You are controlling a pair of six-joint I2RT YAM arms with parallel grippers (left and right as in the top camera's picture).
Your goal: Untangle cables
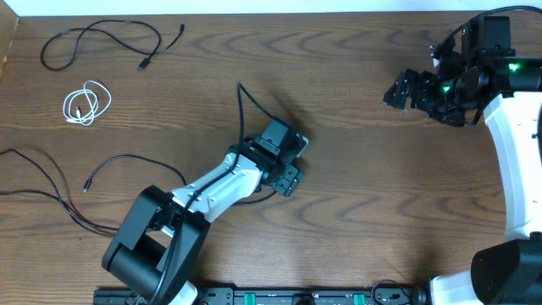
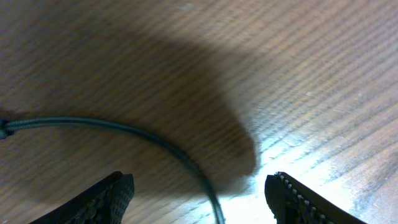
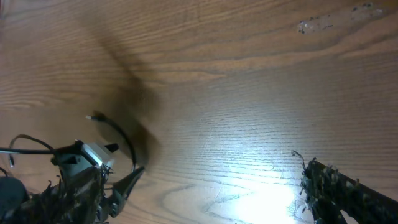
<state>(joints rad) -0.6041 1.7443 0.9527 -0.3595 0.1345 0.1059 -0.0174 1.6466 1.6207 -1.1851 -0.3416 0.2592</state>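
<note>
A long thin black cable (image 1: 246, 106) runs from its end at the table's middle down under my left gripper (image 1: 292, 165). In the left wrist view this cable (image 2: 124, 129) arcs across the wood and passes between the open fingers of my left gripper (image 2: 202, 199), which is low over the table. A white coiled cable (image 1: 85, 103) lies at the left. Another black cable (image 1: 102, 38) lies at the far left corner, and a third (image 1: 127, 158) lies near the left arm. My right gripper (image 1: 406, 89) (image 3: 222, 171) is open and empty over bare wood at the far right.
A thicker black cord (image 1: 42, 182) crosses the left edge toward the left base (image 1: 157, 246). The right arm's white link (image 1: 517, 161) stands along the right edge. A short black wire (image 3: 121, 140) shows by the right gripper's left finger; I cannot tell what it belongs to.
</note>
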